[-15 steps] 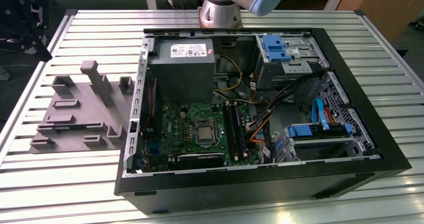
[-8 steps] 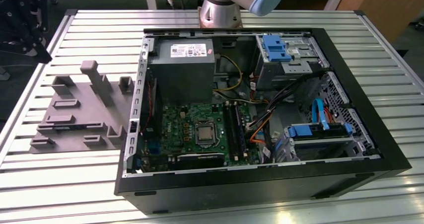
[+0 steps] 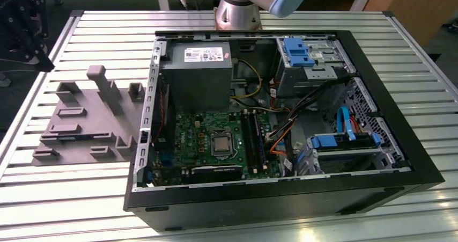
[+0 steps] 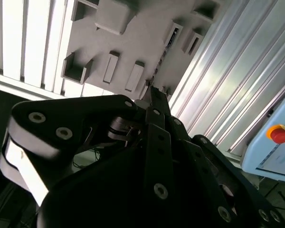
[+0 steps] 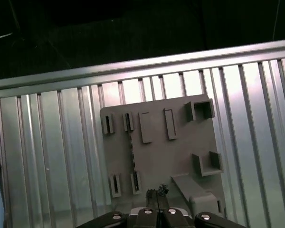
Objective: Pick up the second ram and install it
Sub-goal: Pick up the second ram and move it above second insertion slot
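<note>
fixture tray (image 5: 180, 156): matt grey plastic; table (image 5: 47, 156): ribbed bright metal; computer case (image 3: 286, 204): matt black

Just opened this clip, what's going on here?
One of two robot arms holds its tool over the grey fixture tray, which sits on the slatted metal table beside the open computer case. A thin dark strip standing on edge in the tray, likely the second ram, is well below the tool. The tool does not touch it.
</note>
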`<act>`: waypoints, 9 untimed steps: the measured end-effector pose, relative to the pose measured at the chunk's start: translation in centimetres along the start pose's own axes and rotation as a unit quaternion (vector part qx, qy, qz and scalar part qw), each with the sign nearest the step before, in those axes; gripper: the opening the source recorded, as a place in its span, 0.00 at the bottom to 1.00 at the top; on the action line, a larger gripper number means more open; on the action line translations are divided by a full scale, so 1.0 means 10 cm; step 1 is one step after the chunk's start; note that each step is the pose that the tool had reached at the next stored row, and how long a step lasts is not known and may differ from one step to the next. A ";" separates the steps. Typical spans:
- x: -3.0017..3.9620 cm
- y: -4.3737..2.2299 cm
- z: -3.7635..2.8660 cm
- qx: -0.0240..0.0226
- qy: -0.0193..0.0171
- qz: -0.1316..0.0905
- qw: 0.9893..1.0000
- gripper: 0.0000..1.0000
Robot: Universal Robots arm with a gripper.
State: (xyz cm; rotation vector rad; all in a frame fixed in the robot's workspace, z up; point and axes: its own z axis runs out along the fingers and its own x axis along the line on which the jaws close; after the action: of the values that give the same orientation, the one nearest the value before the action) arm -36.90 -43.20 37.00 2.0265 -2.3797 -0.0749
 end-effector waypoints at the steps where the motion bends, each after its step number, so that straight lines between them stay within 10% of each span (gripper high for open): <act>1: 0.006 0.034 0.012 0.000 0.000 0.000 1.000 0.11; 9: 0.020 0.104 0.078 -0.001 0.001 -0.037 0.999 0.11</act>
State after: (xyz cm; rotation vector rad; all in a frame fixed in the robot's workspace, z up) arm -37.99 -43.20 36.26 2.1125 -2.3021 -0.0754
